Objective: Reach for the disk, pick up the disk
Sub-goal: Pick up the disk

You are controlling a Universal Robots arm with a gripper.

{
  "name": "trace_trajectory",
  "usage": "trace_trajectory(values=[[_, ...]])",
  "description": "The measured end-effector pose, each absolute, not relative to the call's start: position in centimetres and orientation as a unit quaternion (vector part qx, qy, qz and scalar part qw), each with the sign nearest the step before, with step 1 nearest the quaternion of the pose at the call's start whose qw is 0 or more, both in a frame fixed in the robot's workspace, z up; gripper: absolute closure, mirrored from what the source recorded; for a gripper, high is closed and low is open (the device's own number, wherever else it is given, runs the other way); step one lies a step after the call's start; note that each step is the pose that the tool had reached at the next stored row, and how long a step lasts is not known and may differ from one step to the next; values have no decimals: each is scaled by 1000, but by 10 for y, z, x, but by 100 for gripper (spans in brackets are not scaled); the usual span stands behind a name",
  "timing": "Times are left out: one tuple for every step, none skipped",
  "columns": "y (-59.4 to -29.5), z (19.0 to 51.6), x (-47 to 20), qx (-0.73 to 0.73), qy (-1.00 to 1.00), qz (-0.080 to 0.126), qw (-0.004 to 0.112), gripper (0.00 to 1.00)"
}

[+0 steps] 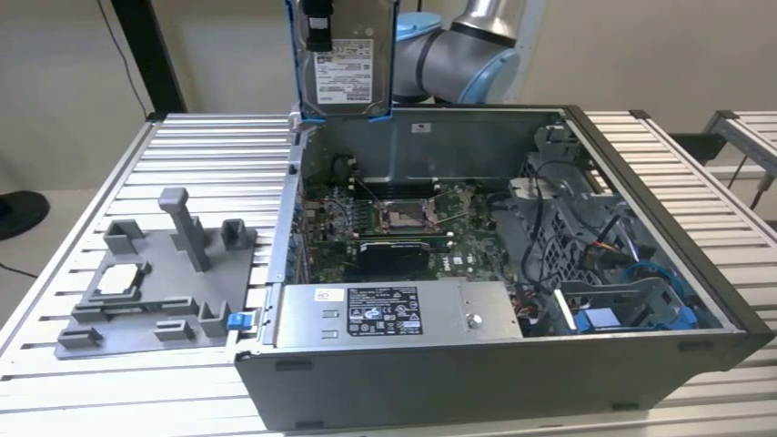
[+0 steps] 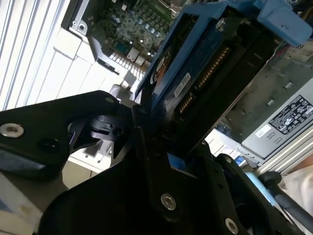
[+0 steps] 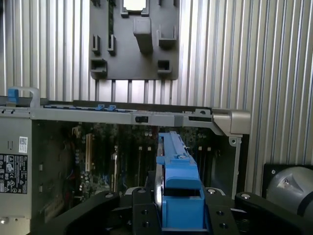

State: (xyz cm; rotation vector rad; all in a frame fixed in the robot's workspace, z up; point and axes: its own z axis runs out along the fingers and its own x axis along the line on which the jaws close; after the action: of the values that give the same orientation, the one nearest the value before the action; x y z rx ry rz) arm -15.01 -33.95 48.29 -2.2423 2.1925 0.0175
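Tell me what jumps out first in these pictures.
The disk hangs upright above the open computer case in the exterior view, held by the gripper. A grey tray lies on the slatted table at the exterior view's left.

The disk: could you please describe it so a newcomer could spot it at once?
Find the open computer case on the slatted table. Above its far wall in the exterior view, the disk hangs upright in the jaws. It alone is lifted off everything: silver-grey, white label, blue side rails.
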Motion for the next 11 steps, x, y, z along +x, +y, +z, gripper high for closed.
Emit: trace_trajectory(values=[[-340, 483, -148, -715, 699, 6, 3, 100], [-340, 483, -146, -715, 699, 6, 3, 100], [-340, 483, -144, -715, 699, 6, 3, 100], [-340, 483, -141, -715, 699, 6, 3, 100], [-339, 483, -139, -715, 699, 6, 3, 100], [-339, 483, -137, -715, 699, 6, 3, 100], [-340, 483, -135, -715, 699, 6, 3, 100], [-340, 483, -133, -715, 699, 6, 3, 100], [-340, 483, -131, -715, 699, 6, 3, 100], [-339, 483, -129, -715, 699, 6, 3, 100], [-339, 483, -127, -715, 699, 6, 3, 100]])
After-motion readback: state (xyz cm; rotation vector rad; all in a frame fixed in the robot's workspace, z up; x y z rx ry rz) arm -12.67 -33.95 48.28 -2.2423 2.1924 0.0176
